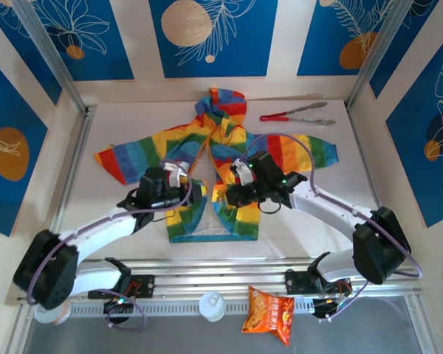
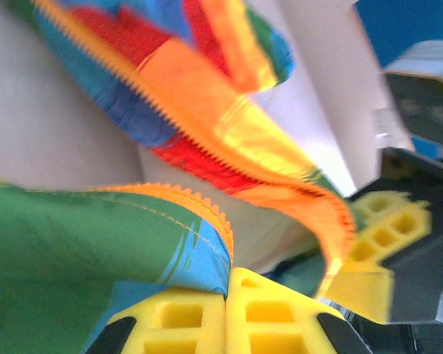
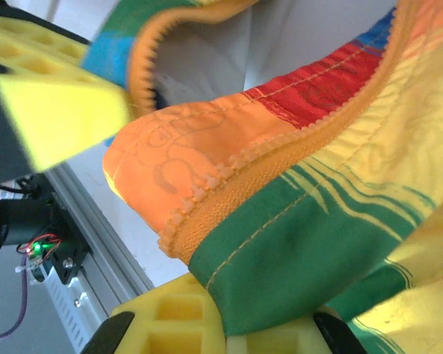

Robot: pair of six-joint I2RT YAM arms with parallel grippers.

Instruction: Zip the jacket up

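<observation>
The rainbow-striped jacket [image 1: 229, 140] lies flat on the white table with its hood toward the back, its sleeves spread and its front open. My left gripper [image 1: 199, 193] is shut on the bottom corner of one front panel. In the left wrist view the left gripper [image 2: 227, 295] pinches blue-green fabric [image 2: 74, 243] beside the orange zipper teeth [image 2: 184, 110]. My right gripper [image 1: 220, 195] is shut on the other panel's bottom corner. In the right wrist view the right gripper [image 3: 225, 328] clamps green fabric [image 3: 303, 236] at the zipper tape [image 3: 229, 199]. The two grippers sit close together, with the hem corners lifted.
Red-handled tongs [image 1: 292, 116] lie at the back right of the table. A snack bag [image 1: 269, 313] and a white lid [image 1: 212, 304] sit below the metal rail [image 1: 221, 269] at the near edge. Frame posts stand at both back corners.
</observation>
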